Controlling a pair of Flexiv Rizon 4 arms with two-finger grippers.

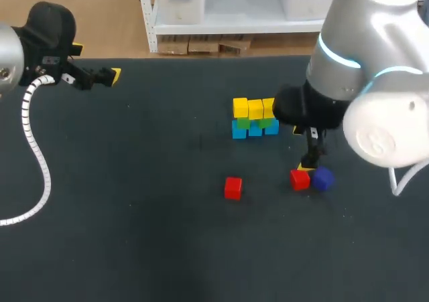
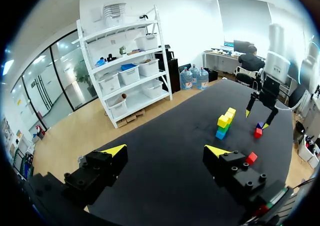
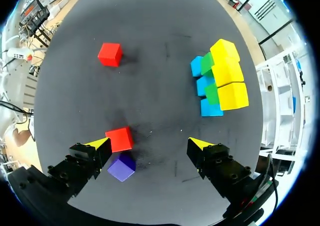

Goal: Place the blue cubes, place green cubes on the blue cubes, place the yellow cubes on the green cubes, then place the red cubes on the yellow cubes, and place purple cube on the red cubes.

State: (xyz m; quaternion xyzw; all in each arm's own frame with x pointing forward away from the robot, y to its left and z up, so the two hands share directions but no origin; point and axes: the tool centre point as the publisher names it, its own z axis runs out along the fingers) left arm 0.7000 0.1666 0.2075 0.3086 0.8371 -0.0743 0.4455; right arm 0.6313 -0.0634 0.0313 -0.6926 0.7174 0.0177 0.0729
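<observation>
- Lone red cube (image 1: pixel 232 187) lies nearest, by itself.
- Second red cube (image 1: pixel 299 179) sits just beside the purple cube (image 1: pixel 323 179). The right gripper (image 3: pixel 150 145) hangs over them, wide open and empty.
- A row of blue cubes (image 1: pixel 255 130) carries green cubes (image 1: pixel 243 122), with yellow cubes (image 1: pixel 255 108) on top.
- Left gripper (image 2: pixel 166 150): spread wide, empty, well apart at the table's far left.

I'm looking down on a dark table (image 1: pixel 134 235). Its matte top is filling most of the head view, and soft light is falling evenly across it.
</observation>
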